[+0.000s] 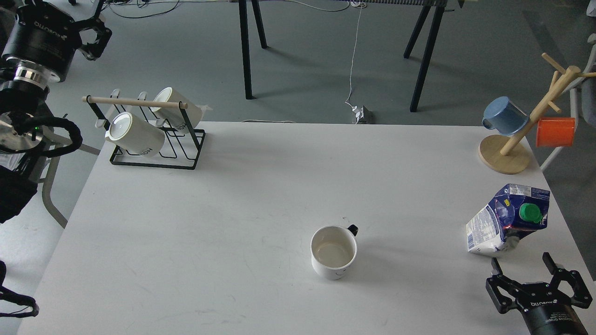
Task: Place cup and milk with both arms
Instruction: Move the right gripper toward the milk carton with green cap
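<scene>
White ceramic smiley-face cup (334,251) mid-surface and dented blue-white green-capped milk carton (508,220) at right edge, both ungrasped; right hand (522,267) released beside carton, left hand (95,33) raised, state indiscernible; placing apparently outstanding.

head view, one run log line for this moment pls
cup: upright, mid-table, free | milk: right edge, free | right gripper: open, just short of milk | left gripper: off table, far left

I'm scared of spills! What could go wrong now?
The milk stands near the table's right edge, so a clumsy push from the open right gripper might knock it off. The carton is dented, so it may slip or crumple when squeezed. The left gripper is far from the cup.
</scene>
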{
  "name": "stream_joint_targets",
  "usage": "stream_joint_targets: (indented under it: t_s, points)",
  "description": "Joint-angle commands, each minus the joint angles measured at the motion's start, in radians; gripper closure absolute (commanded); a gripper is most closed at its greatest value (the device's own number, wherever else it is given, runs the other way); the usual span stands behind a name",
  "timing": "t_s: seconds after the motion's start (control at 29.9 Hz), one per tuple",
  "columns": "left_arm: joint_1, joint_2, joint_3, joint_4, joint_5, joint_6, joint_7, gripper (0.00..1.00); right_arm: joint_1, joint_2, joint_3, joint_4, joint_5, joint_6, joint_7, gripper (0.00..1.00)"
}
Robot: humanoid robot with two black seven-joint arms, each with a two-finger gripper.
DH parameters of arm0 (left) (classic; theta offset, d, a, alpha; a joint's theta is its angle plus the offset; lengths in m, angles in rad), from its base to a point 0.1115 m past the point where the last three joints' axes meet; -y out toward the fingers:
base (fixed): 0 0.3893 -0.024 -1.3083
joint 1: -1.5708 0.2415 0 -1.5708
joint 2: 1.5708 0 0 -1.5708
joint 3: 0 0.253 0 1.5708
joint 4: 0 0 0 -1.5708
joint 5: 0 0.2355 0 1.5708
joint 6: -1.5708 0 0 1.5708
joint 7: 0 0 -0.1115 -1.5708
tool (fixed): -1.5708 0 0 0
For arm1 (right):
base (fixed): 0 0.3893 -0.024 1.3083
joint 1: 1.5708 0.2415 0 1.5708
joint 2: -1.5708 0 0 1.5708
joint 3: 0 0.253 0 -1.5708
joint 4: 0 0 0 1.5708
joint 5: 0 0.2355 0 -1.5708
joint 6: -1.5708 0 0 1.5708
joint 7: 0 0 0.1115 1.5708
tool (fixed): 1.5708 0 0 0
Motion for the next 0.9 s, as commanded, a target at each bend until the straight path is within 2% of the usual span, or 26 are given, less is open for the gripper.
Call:
stream_joint_targets:
  t_s: [0.0,0.1,0.87]
  points:
    - [-0.004,0.001,0.006,-0.008,0.000,-0.006,0.017,0.01,0.009,0.000,0.013,-0.011,0.000,0.000,0.001,0.01]
    - [-0.005,0.001,0.005,-0.011,0.000,-0.008,0.038,0.01,0.012,0.000,0.006,-0.017,-0.002,0.000,-0.001,0.01]
    - [-0.007,0.028,0.006,-0.011,0.000,-0.003,0.038,0.01,0.080,0.016,-0.025,-0.017,-0.037,0.000,0.001,0.01]
